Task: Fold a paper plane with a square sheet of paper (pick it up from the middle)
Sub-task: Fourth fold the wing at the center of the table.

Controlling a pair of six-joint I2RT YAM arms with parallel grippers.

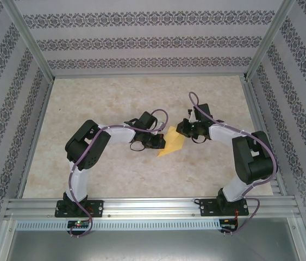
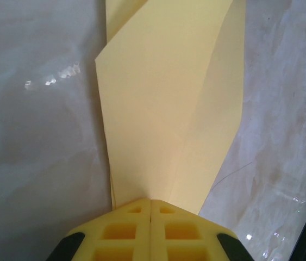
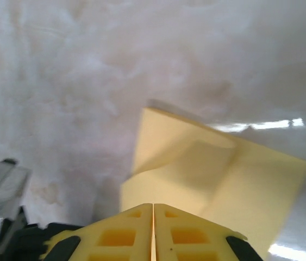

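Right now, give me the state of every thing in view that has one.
sheet of paper: partly folded, creased, gripped from one side.
left gripper: shut on the sheet of paper.
right gripper: slightly open, above the sheet of paper.

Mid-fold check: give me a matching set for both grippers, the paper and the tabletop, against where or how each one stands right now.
Things:
1. left gripper
2. right gripper
3. square sheet of paper
4. table

Place or state:
a. pale, marbled surface
b. shut on the sheet's left edge, seen from above
c. yellow, partly folded, creased
d. slightly open above the sheet's far right edge, seen from above

Pairs: 1-b, 2-d, 3-c, 4-a
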